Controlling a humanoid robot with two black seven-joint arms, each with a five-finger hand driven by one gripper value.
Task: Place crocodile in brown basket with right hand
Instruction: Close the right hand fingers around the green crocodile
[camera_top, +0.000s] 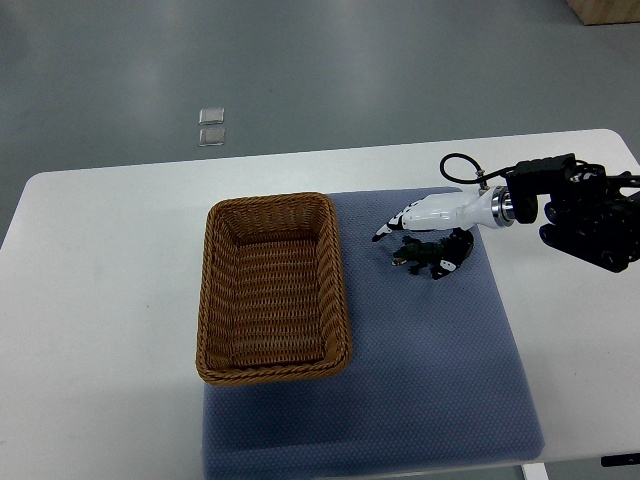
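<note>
A small dark green toy crocodile (418, 255) lies on the blue mat (430, 350), right of the brown wicker basket (272, 288). My right hand (425, 232) reaches in from the right edge and hovers over the crocodile. Its white fingers (400, 220) point left above the toy and the dark thumb sits at the toy's right side. The fingers look loosely spread around the toy, and no closed grip shows. The basket is empty. No left arm shows.
The mat covers the near right part of the white table (110, 300). The basket rests on the mat's left edge. Two small clear squares (211, 126) lie on the grey floor beyond the table.
</note>
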